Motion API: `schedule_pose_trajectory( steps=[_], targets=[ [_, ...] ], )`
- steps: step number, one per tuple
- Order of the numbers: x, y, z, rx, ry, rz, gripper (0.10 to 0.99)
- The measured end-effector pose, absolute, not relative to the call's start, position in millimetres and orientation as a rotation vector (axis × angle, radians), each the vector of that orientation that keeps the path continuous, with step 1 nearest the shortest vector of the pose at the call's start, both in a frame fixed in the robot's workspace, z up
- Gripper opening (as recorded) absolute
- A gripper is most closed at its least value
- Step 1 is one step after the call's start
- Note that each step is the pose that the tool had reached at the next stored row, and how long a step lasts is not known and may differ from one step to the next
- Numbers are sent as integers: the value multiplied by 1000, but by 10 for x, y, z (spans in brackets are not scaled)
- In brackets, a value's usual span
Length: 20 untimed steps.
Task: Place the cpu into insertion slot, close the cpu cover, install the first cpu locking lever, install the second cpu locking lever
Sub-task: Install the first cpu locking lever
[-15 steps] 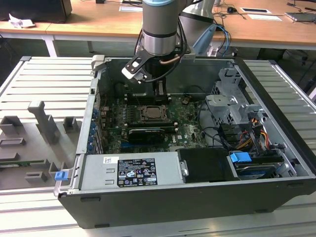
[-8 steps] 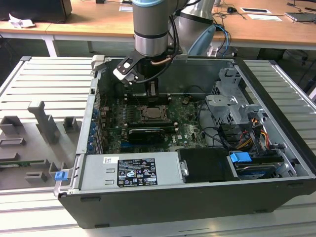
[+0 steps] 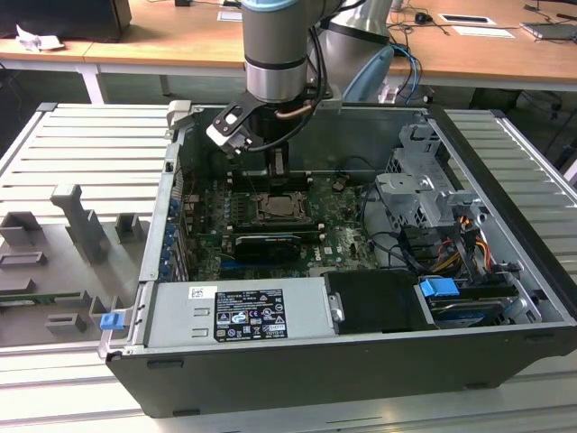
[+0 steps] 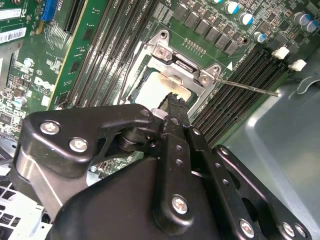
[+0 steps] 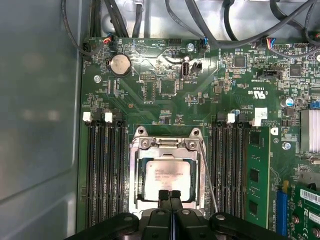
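One open computer case (image 3: 270,379) is holding a green motherboard (image 5: 150,85). On the board the insertion slot (image 5: 141,172) is holding the cpu (image 5: 169,175), whose pale top is showing through the window of the cpu cover (image 5: 167,144) lying over it. A thin locking lever (image 5: 209,175) is angling outward over the memory slots (image 5: 105,170). The gripper (image 5: 170,196) is hanging at one edge of the cover, its fingers (image 5: 162,196) pressed together and pinching nothing. Whether they are touching the cover cannot be told.

A black metal computer case (image 3: 361,379) lies on a grey slatted table (image 3: 81,153), holding a grey box-shaped power supply (image 3: 171,317) and a green circuit board (image 5: 150,80) with a round silver battery (image 5: 120,65).
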<state>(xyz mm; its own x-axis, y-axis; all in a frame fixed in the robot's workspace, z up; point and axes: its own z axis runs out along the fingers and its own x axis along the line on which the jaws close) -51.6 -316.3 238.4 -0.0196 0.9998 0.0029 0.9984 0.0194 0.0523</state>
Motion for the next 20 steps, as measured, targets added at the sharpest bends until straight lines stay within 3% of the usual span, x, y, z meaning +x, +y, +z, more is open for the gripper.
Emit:
schedule_pose_trajectory(
  steps=[20],
  targets=[
    [-516,-3163,2475,2175,2218,61,106]
  ],
)
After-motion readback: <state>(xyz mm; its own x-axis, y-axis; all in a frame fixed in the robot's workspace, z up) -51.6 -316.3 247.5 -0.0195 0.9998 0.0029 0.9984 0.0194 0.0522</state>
